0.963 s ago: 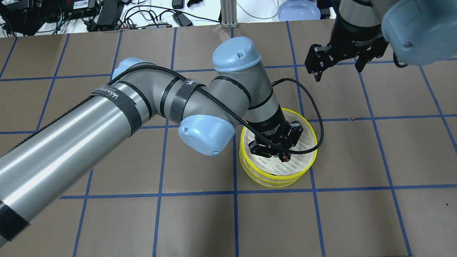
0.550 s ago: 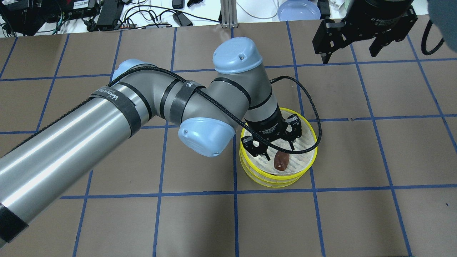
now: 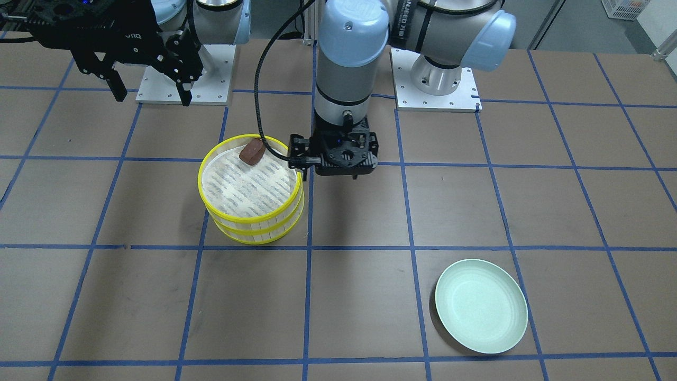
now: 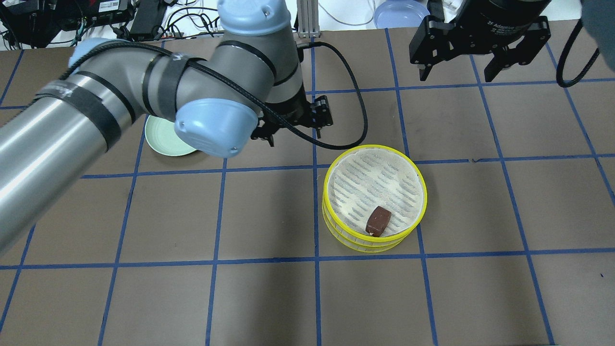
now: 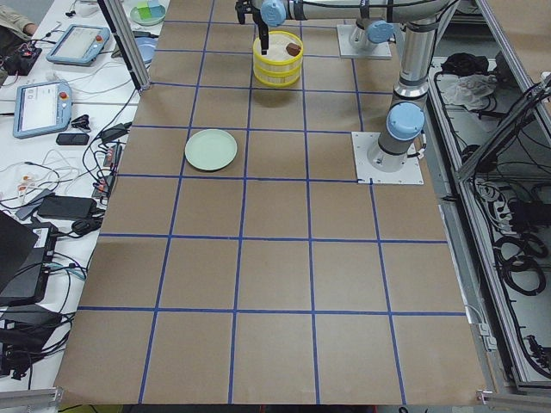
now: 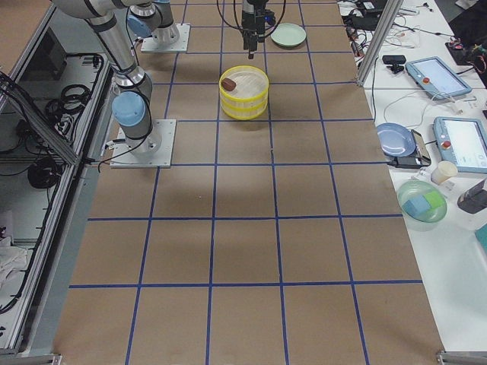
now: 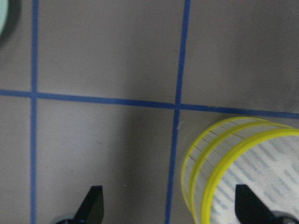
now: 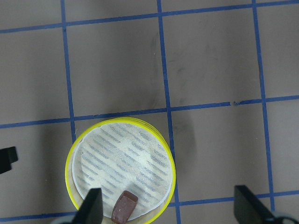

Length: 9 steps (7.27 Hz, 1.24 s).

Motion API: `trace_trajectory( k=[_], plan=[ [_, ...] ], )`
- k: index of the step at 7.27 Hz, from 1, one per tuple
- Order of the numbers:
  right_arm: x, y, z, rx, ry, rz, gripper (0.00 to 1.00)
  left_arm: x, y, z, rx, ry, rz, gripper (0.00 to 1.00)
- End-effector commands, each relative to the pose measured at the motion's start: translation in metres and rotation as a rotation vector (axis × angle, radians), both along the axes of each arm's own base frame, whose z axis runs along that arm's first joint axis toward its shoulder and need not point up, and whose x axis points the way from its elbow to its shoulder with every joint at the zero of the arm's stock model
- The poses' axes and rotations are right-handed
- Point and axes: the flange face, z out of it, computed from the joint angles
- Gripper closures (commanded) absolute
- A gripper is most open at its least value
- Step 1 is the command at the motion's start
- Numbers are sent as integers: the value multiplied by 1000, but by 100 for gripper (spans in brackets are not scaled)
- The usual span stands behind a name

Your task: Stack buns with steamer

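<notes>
Steamer, front view: two round tiers stacked, bright yellow rims, translucent slatted walls, white slotted floor.
Bun, front view: dark brown block on the steamer's top floor, at the robot-side rim.
Right gripper, overhead: fingers spread, empty, well beyond the steamer; print reads "2F Adaptive".
Left gripper, left wrist view: fingers apart, nothing held, beside the steamer's wall.

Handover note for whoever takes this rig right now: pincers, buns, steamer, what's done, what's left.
Left pincer: open, holding nothing, beside the steamer.
Right pincer: open, holding nothing, raised away from it.
Steamer: two tiers stacked. Brown bun lies in the top tier near the rim.
Cream bun: not visible in any view; possibly under the top tier.
To do: confirm the cream bun; otherwise stacking looks done.
</notes>
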Motion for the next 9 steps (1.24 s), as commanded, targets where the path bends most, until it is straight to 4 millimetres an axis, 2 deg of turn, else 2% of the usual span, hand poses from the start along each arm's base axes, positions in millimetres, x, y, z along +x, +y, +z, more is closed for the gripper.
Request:
trace_trajectory(
  k=[1,2,3,4,5,7,9],
  plan=[
    [0,0,-5,-3,-2,-72,1,76,-8,66,-4,-102,-81,1],
    [0,1,-5,0,-4,-72,0,99,2,92,-13,-106,-94,1],
    [1,2,-7,8,-10,-69,0,107,21,115,-28,-95,-85,1],
    [1,2,-12,18,-8,-69,0,121,29,127,-28,-93,-67,1],
    [1,3,-13,19,-6,-70,0,142,29,133,-29,-95,-92,1],
    [0,2,-13,18,1,-71,0,178,26,130,1,-54,-66,1],
    [0,3,-13,20,3,-69,0,177,26,126,11,-49,-87,0]
  ],
)
